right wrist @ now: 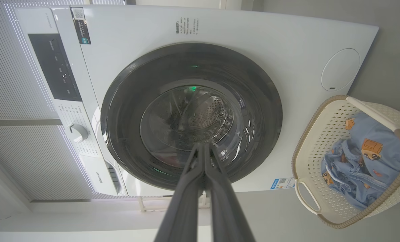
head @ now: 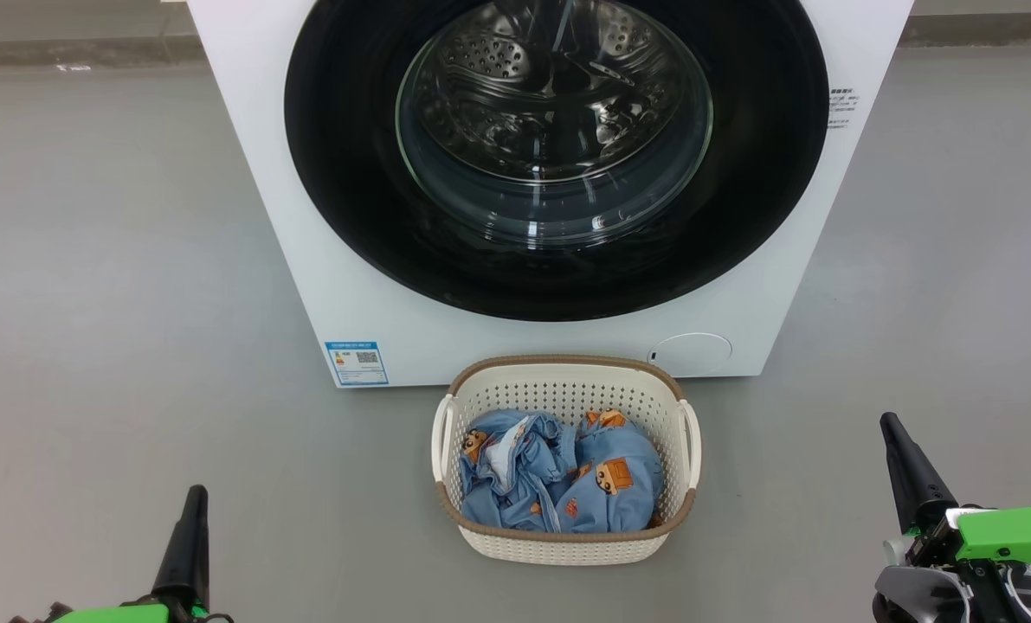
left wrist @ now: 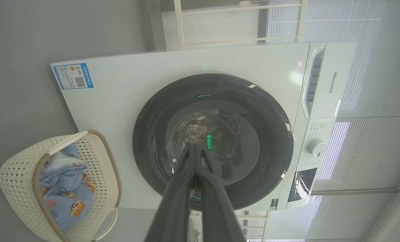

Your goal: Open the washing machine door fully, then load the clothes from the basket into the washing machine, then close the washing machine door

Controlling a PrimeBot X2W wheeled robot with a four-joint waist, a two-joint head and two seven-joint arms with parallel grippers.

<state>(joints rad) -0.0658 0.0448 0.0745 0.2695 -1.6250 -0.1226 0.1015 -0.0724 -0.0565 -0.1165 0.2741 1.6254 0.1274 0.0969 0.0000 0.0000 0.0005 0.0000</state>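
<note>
Glossy black first: the washing machine door [head: 557, 147] sits shut against the washing machine [head: 290, 260], well ahead of both tools, and the head view cuts off its top edge. Through the glass I get the steel drum [head: 515, 69], but reflections smear it and I can't make out what is inside.

Down low, the left tool [head: 196, 495] is pinched shut on nothing. Its body is chopped off by the bottom of the frame, with just a sliver of green showing. Same story for the right tool [head: 890, 424]: closed, empty, its wrist running off the corner.

Between the two tools and a little ahead of them, the basket [head: 567, 363] stands on the grey floor [head: 91, 303], just in front of the machine. The clothes [head: 567, 480] lie bunched inside it, blue with orange figures. How many pieces, I can't tell.

From each wrist the closed fingers [left wrist: 181, 195] cover part of the door. A blue label [head: 357, 362] sits ahead of the left tool, its print too small to read.
</note>
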